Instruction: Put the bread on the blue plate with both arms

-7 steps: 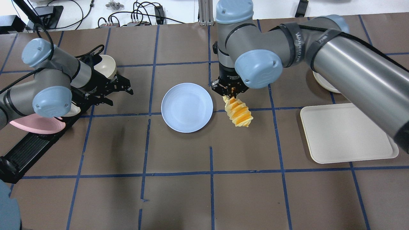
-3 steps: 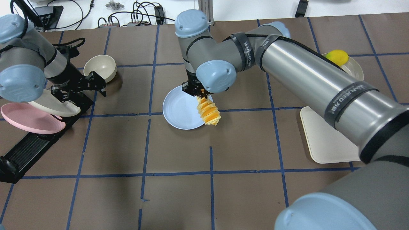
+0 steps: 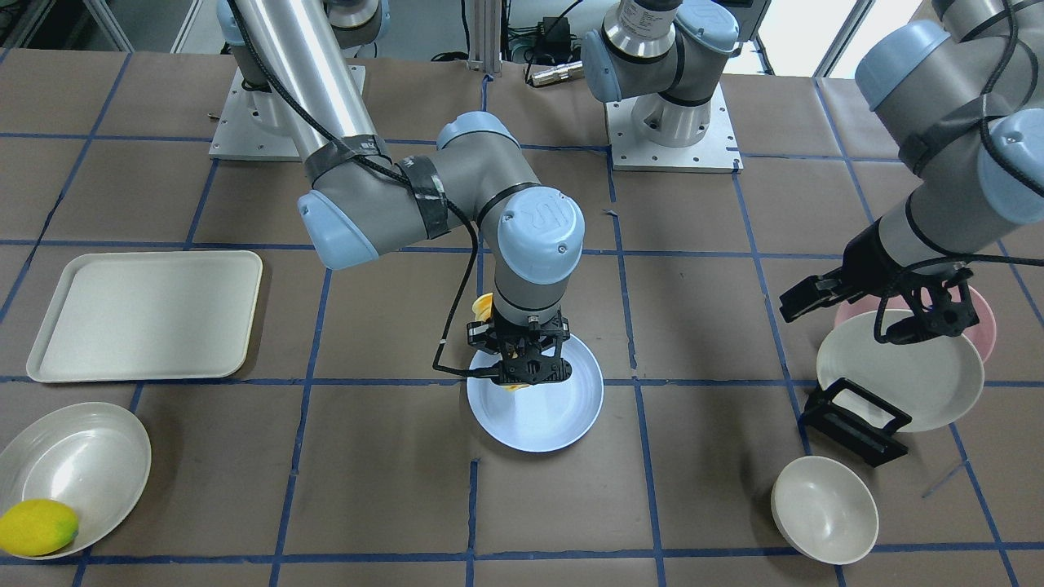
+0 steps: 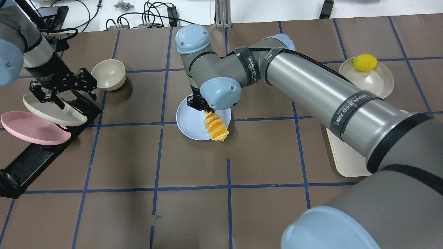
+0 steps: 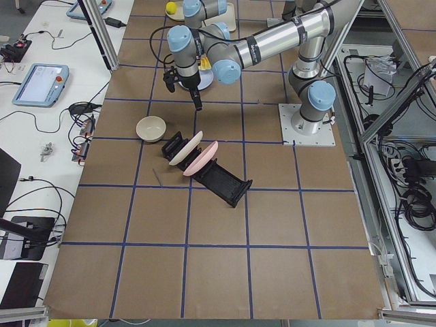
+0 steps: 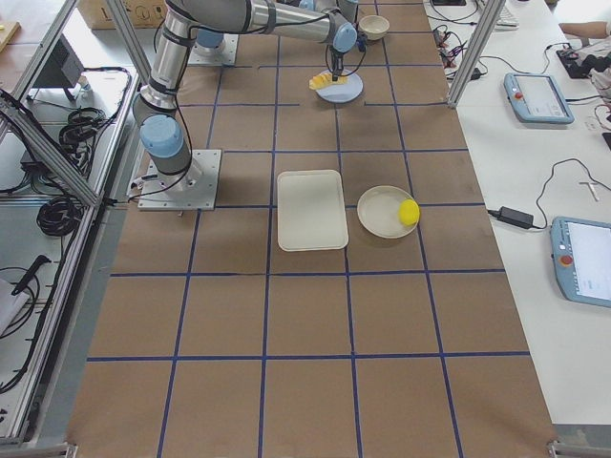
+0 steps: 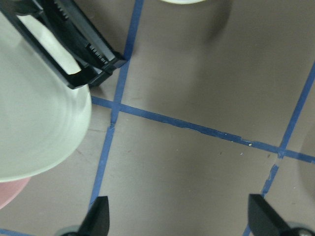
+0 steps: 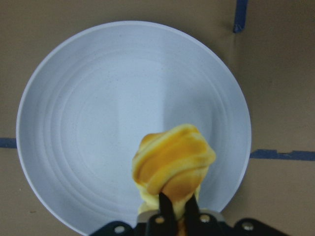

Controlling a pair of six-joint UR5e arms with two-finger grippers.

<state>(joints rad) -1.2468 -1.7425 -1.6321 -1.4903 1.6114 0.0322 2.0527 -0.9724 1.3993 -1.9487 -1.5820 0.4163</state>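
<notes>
The orange-yellow bread [image 4: 215,126] with pale spiral stripes hangs by one end from my right gripper [image 4: 204,108], which is shut on it. It hangs just above the blue plate [image 4: 188,121], over the plate's near-right part. The right wrist view shows the bread [image 8: 172,162] between the fingers, over the plate [image 8: 98,123]. In the front view the right gripper [image 3: 526,371] hides most of the bread [image 3: 483,306]. My left gripper [image 4: 65,95] is open and empty, far left, above the dish rack; its fingertips [image 7: 98,221] are spread wide over bare table.
A black dish rack [image 4: 34,155] at the left holds a cream-white plate [image 4: 52,110] and a pink plate [image 4: 31,128]. A cream bowl [image 4: 110,74] stands beside it. A cream tray [image 4: 341,152] and a cream plate [image 4: 377,81] with a lemon [image 4: 364,62] are at the right.
My right arm carried the bread leftward from beside the blue plate to over it. My left arm drew back to the left, over the dish rack.
</notes>
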